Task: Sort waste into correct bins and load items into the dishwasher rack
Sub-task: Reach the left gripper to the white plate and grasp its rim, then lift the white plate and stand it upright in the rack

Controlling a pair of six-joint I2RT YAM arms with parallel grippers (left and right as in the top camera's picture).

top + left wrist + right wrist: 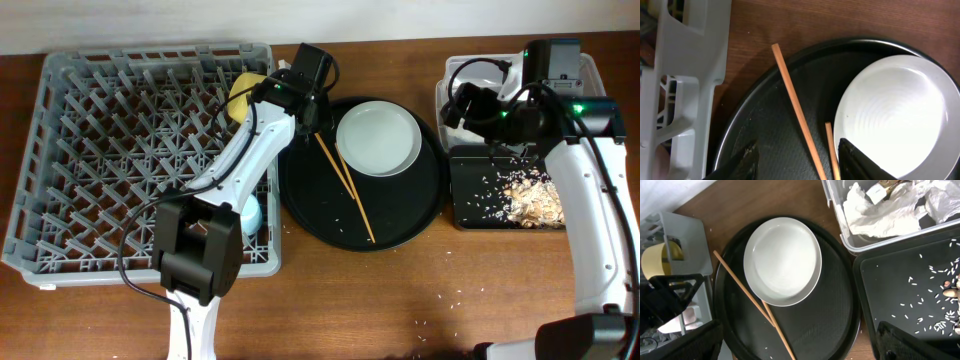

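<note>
The grey dishwasher rack holds the yellow bowl and the blue cup. The white plate and two chopsticks lie on the round black tray. My left gripper is open and empty, and in the left wrist view its fingers straddle the chopsticks next to the plate. My right gripper is open and empty above the tub's left end. The clear tub holds white napkins. The black rectangular tray holds food scraps.
Rice crumbs lie scattered on the wood at the front. In the right wrist view the rack corner shows the yellow bowl and something pale pink below it. The left arm reaches over the rack's right side.
</note>
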